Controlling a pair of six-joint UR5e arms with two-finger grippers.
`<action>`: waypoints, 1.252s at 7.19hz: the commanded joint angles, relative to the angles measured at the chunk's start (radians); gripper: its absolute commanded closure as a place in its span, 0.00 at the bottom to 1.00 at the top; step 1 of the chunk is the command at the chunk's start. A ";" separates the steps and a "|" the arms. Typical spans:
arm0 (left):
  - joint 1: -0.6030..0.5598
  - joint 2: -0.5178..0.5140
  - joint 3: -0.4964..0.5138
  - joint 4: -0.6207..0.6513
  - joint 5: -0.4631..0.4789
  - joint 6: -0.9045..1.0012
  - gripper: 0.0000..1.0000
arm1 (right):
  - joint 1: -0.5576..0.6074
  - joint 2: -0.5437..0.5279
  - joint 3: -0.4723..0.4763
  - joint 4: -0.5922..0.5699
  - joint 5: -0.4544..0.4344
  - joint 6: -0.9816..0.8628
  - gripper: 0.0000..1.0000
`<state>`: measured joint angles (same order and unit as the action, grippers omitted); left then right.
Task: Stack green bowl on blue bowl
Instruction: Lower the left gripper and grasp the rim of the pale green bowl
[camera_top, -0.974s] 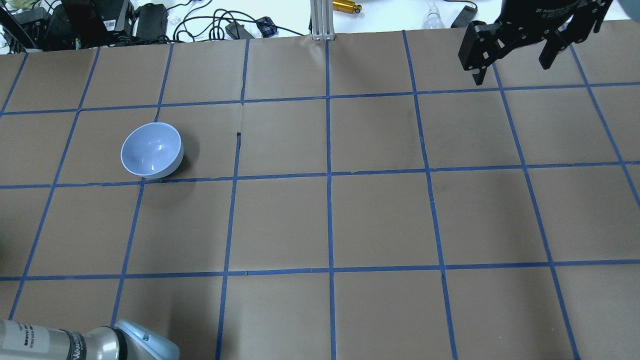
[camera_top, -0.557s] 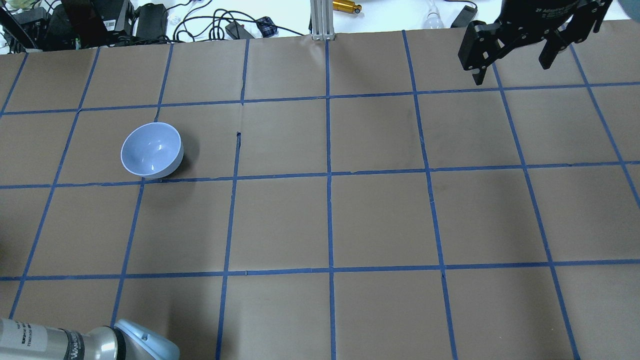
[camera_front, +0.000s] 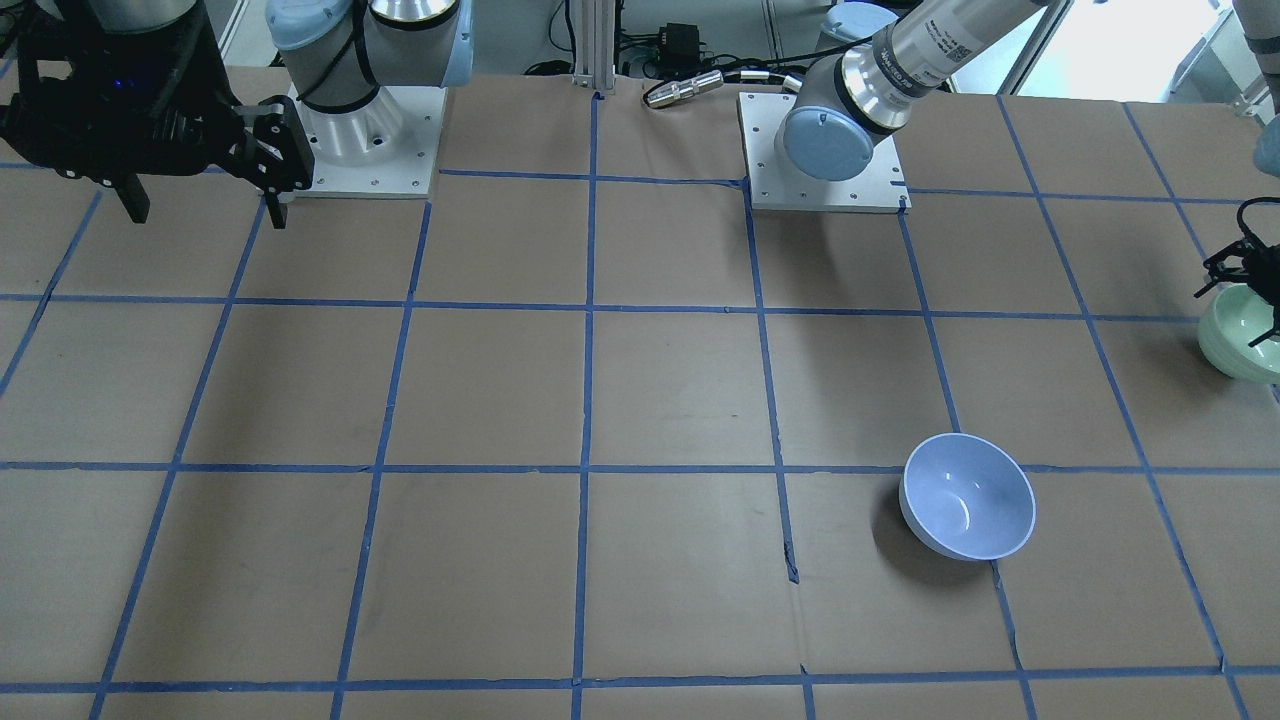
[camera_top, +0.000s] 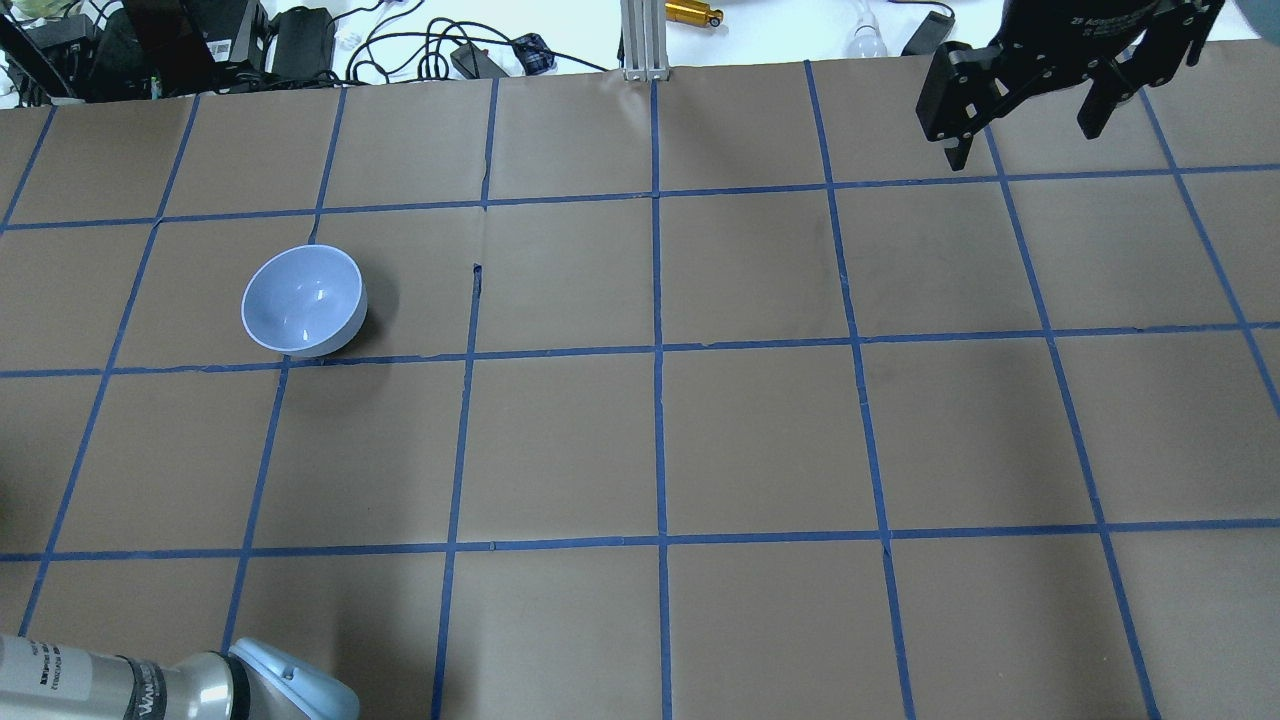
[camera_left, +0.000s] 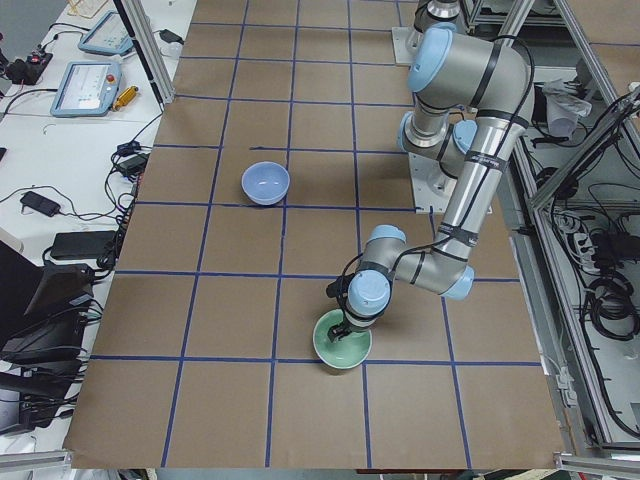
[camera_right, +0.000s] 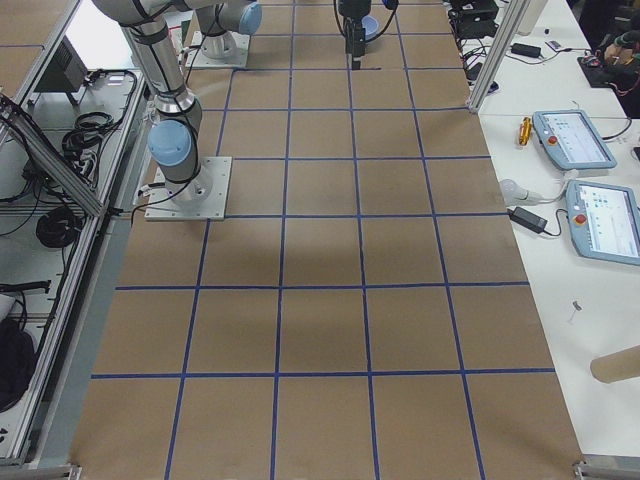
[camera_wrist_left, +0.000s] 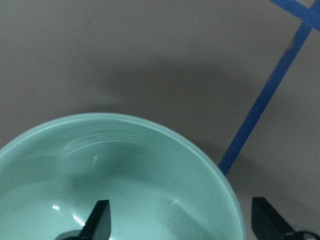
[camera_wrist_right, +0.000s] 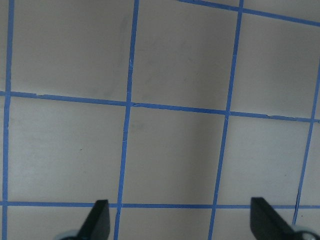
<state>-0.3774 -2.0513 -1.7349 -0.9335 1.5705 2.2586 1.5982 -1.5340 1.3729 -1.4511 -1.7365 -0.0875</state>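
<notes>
The green bowl (camera_front: 1238, 350) stands upright at the table's end on my left, also seen in the exterior left view (camera_left: 341, 352). It fills the lower part of the left wrist view (camera_wrist_left: 125, 170). My left gripper (camera_wrist_left: 182, 225) is open and low over it. One finger (camera_wrist_left: 98, 220) is inside the bowl, the other (camera_wrist_left: 265, 220) outside the rim. The blue bowl (camera_top: 303, 300) stands upright and empty on the paper (camera_front: 968, 495), well apart from the green bowl. My right gripper (camera_top: 1025, 135) is open and empty, raised over the far right of the table (camera_wrist_right: 182, 225).
The table is brown paper with a blue tape grid (camera_top: 660, 350). Cables and electronics (camera_top: 300, 40) and an aluminium post (camera_top: 640, 40) line the far edge. The two arm bases (camera_front: 365, 130) (camera_front: 825, 150) sit on the robot's side.
The left arm's segment at the lower left of the overhead view has shifted slightly to the left. The blue bowl and the right gripper have not moved.
</notes>
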 joint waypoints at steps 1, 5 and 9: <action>0.000 -0.007 0.001 0.034 0.010 0.006 0.33 | -0.001 0.000 0.000 0.000 0.000 0.000 0.00; 0.000 -0.004 -0.002 0.033 0.016 0.009 1.00 | 0.000 0.000 0.000 0.000 0.000 0.000 0.00; 0.000 0.006 -0.002 0.025 0.028 0.009 1.00 | -0.001 0.000 0.000 0.000 0.000 0.000 0.00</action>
<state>-0.3774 -2.0463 -1.7365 -0.9068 1.5952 2.2672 1.5975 -1.5340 1.3729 -1.4511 -1.7364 -0.0874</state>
